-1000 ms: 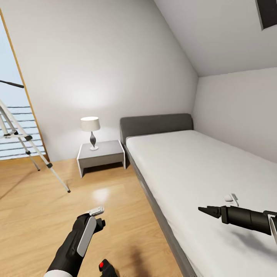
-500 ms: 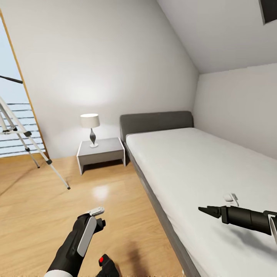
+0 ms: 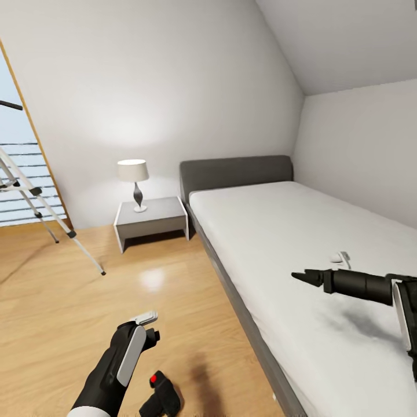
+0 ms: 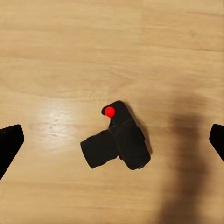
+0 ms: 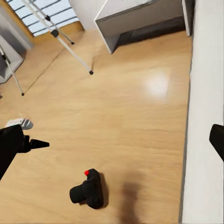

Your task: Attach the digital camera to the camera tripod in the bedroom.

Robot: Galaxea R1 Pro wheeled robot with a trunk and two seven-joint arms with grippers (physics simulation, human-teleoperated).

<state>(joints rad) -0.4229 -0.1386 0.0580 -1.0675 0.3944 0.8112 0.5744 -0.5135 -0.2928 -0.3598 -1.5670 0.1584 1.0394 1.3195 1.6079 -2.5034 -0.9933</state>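
Black and boxy, the digital camera (image 3: pixel 161 395) is lying on the light wood floor (image 3: pixel 58 313) just in front of the robot, its red button showing. Over the past second the head view has been tilting downward, so the camera is now showing in full rather than only at the frame's lower edge; the room's contents themselves are not shifting.

The left gripper (image 3: pixel 152 335) is hovering above the camera, apart from it; in the left wrist view the camera (image 4: pixel 116 142) is sitting between the two fingers (image 4: pixel 9 144), which are spread wide and holding nothing.

The right gripper (image 3: pixel 301 277) is reaching out over the bed (image 3: pixel 278 231); its fingers are spread wide.

The camera tripod (image 3: pixel 43 211) is standing by the window, well apart from the camera, to the left of a nightstand (image 3: pixel 152 223) and lamp (image 3: pixel 134 182).

Judged from this, the robot is lining up for the pickup; grasping and carrying to the tripod are not yet done.
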